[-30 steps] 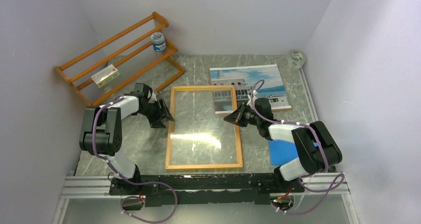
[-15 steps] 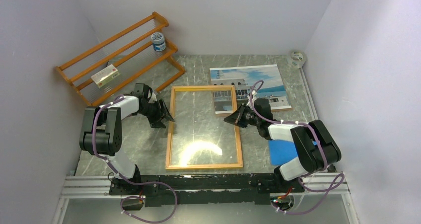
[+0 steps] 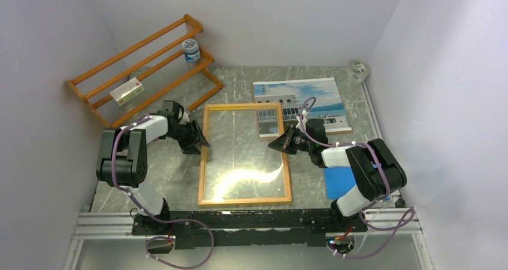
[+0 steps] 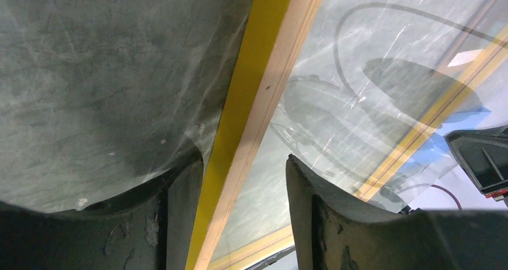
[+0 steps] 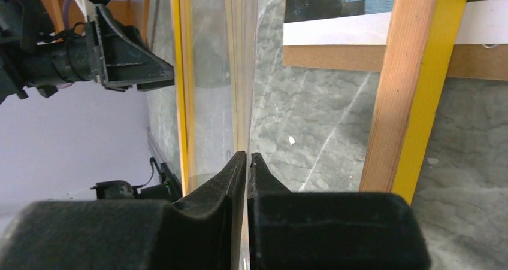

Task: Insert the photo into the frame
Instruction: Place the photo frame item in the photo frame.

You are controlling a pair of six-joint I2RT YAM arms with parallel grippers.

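Grey marble table (image 3: 180, 180), top view: the frame (image 3: 245, 201) sits mid-table, wood side up, its far right corner overlapping the photo (image 3: 302, 99), which isn't in yet, so you look to be on the opening-up step. Left wrist: the left gripper (image 4: 242, 204) is open and straddles the left rail unclamped. Right wrist: the right gripper (image 5: 247, 168) is pinched nearly closed on the pane (image 5: 209, 72) edge; next you'd likely need the left clamped to steady the frame.
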